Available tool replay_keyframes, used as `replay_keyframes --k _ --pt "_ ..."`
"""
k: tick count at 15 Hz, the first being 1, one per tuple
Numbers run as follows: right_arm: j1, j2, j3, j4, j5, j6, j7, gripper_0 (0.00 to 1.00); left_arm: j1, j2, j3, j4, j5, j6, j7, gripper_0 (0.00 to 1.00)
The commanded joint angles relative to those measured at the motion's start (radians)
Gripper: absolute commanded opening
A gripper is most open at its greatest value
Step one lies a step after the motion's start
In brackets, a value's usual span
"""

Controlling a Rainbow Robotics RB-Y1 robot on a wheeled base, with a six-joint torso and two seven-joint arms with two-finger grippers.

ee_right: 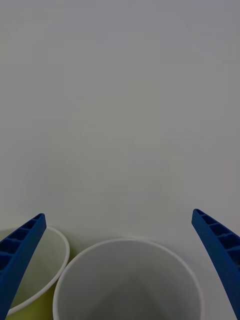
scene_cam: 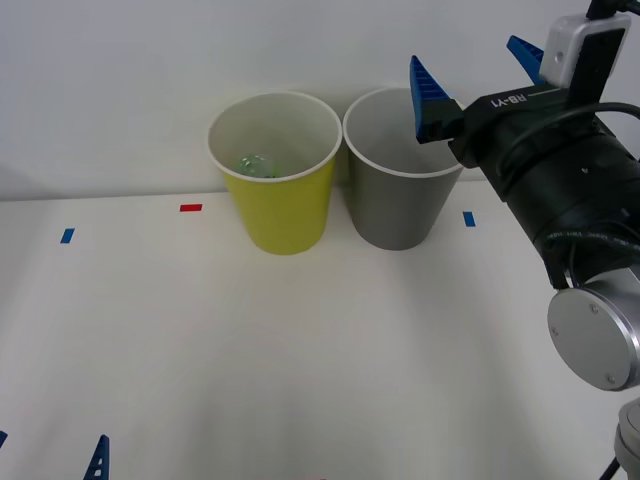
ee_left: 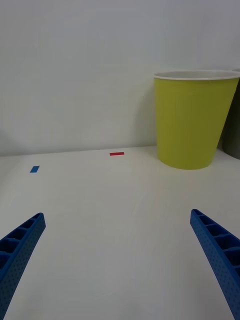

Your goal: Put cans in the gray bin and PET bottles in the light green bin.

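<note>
My right gripper (scene_cam: 478,78) is spread wide, empty, hovering right above the gray bin (scene_cam: 400,200); bin mouth sits between my fingers (ee_right: 20,252) in the wrist view. Light green bin (scene_cam: 278,205) stands just beside it, toward my left, PET bottle (scene_cam: 257,164) lying inside. My left gripper (ee_left: 120,260) is low over the table (scene_cam: 300,360), wide apart too, well short of both bins.
</note>
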Motion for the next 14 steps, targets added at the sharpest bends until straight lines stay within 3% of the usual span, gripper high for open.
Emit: replay_keyframes --k 1,5,9,14 --pt "0.132 -0.044 0.014 -0.008 -0.002 -0.161 -0.001 1.0 0.0 0.0 0.0 0.0 0.0 0.0 0.0 1.0" --pt "0.288 -0.112 0.024 -0.006 -0.007 -0.325 -0.01 1.0 0.0 0.0 0.0 0.0 0.0 0.0 0.0 1.0" --pt "0.416 -0.232 0.013 -0.006 -0.01 -0.43 -0.013 1.0 0.0 0.0 0.0 0.0 0.0 0.0 0.0 1.0" --pt "0.549 -0.239 0.013 -0.005 0.016 -0.554 -0.001 1.0 0.0 0.0 0.0 0.0 0.0 0.0 0.0 1.0"
